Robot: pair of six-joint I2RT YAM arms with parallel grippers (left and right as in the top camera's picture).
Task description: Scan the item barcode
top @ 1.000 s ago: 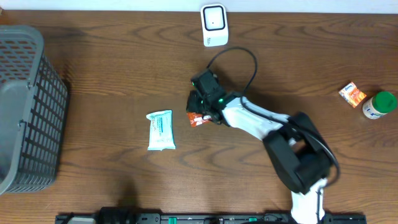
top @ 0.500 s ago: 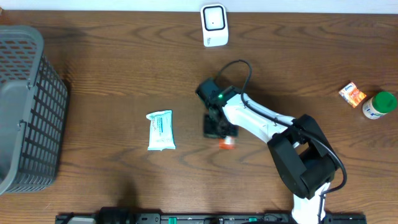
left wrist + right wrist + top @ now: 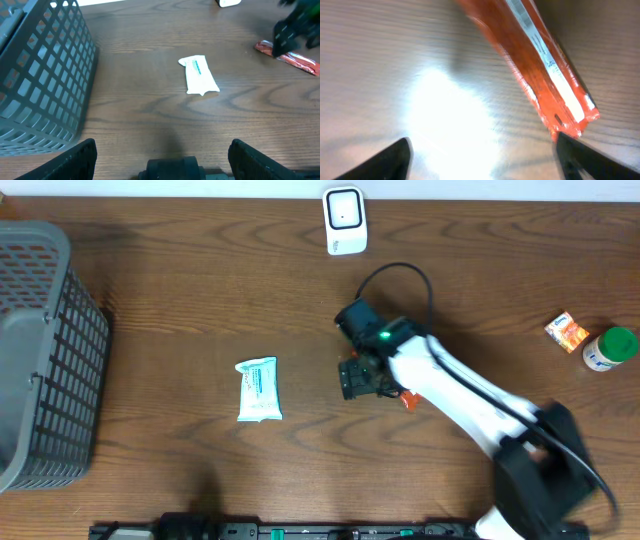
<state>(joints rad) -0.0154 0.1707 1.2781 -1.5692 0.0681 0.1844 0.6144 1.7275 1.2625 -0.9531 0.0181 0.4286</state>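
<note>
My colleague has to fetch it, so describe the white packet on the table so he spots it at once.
Start at the grey basket at far left and look right. The white packet lies flat, alone on bare wood; its teal print sets it apart from the red-orange packet farther right.

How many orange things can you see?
2: a flat orange-red plastic packet by the right gripper, and a small orange box at the far right. More may be hidden.
</note>
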